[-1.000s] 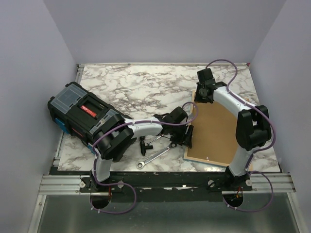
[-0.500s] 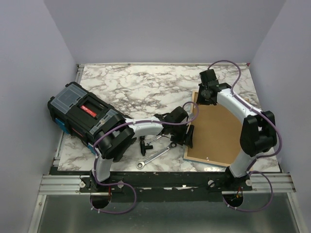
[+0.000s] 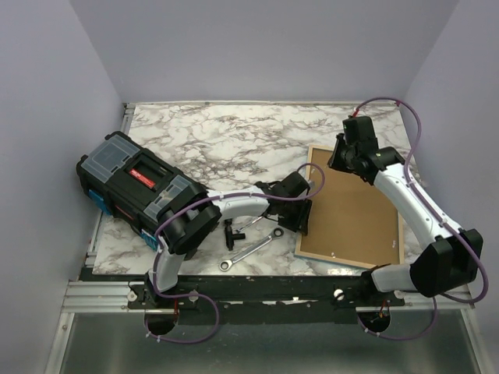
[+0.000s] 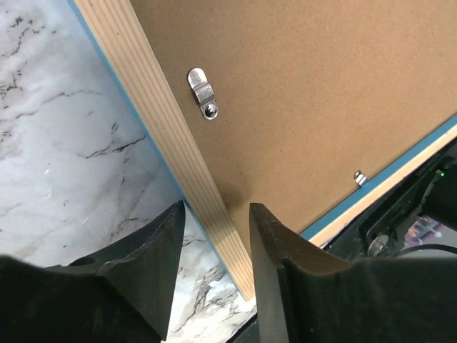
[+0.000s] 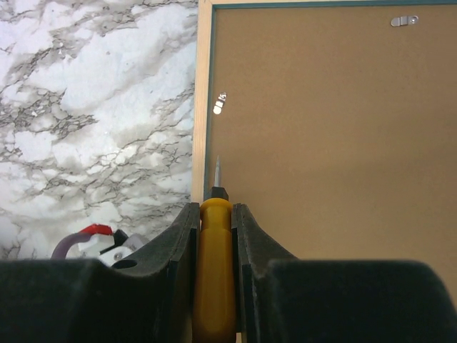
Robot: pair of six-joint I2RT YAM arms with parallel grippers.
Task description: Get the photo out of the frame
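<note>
Well to the left of the frame we see a black toolbox, a ratchet wrench nearer. Our left gripper straddles its left rail, jaws apart. The frame lies back-up; over its far end, our right gripper clenches a yellow screwdriver.

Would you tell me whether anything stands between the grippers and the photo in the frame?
Yes. The frame lies face down, and its brown backing board, with metal clips near its edges, covers the opening; the photo is out of sight.
</note>
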